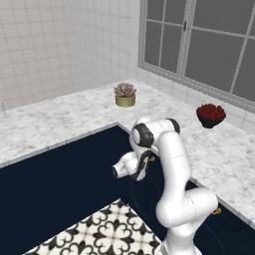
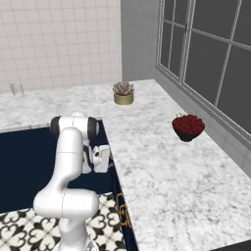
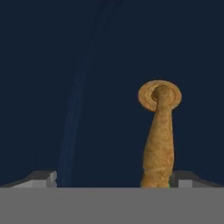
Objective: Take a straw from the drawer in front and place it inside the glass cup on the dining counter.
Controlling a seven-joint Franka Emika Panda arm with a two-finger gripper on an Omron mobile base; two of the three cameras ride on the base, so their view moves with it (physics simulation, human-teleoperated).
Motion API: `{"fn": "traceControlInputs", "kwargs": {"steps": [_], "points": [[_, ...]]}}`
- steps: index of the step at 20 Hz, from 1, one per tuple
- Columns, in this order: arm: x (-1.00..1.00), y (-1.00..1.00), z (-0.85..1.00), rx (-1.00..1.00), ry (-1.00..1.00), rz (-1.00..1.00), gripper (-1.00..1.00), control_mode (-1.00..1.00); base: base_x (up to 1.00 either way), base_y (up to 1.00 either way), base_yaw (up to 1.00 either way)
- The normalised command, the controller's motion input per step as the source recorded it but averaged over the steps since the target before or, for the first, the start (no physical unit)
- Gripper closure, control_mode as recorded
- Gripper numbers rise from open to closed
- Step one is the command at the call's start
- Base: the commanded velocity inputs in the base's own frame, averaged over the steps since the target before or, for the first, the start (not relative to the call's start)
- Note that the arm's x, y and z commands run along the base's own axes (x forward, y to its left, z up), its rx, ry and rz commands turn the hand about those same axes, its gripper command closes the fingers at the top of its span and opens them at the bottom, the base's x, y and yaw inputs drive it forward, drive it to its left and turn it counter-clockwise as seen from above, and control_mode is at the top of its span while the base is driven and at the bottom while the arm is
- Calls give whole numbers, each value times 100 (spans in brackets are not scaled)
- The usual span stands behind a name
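Arm: white Franka Panda, folded low against the navy-blue cabinet front below the marble tabletop (image 1: 74, 117).

End effector (image 3: 113, 177): pointed at the navy drawer (image 3: 65, 65) front; 2 grey fingertips stand wide apart at the bottom of the hand view, 1 at each side, gripping nothing. The brass bar handle (image 3: 159, 131), seen end-on with its round mount, lies just inside the right-hand fingertip (image 3: 190, 178); whether they touch cannot be told.

Glass cup (image 2: 17, 89): upright on the tabletop near the tiled wall, far left in the right base view, well apart from the arm.

Other items on the tabletop: 1 potted succulent (image 1: 125, 94) in a brass-coloured pot; 1 dark bowl of red fruit (image 1: 210, 115) near the window.

Floor: patterned black-and-white tiles (image 1: 107, 231).
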Motion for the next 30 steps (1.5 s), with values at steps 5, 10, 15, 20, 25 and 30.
{"fn": "traceControlInputs", "kwargs": {"steps": [5, 10, 15, 20, 25, 30], "points": [[16, -7, -17, 0, 4, 0, 100, -100, 0, 0, 0], [-13, 1, 0, 3, 0, 0, 100, -100, 0, 0, 0], [-57, 44, 0, 14, 1, 2, 100, -100, 0, 0, 0], [-80, 77, 13, 19, 6, 6, 100, -100, 0, 0, 0], [-80, 94, 20, 22, 13, 9, 100, -100, 0, 0, 0], [-66, 100, 20, 22, 19, 11, 100, -100, 0, 0, 0]]}}
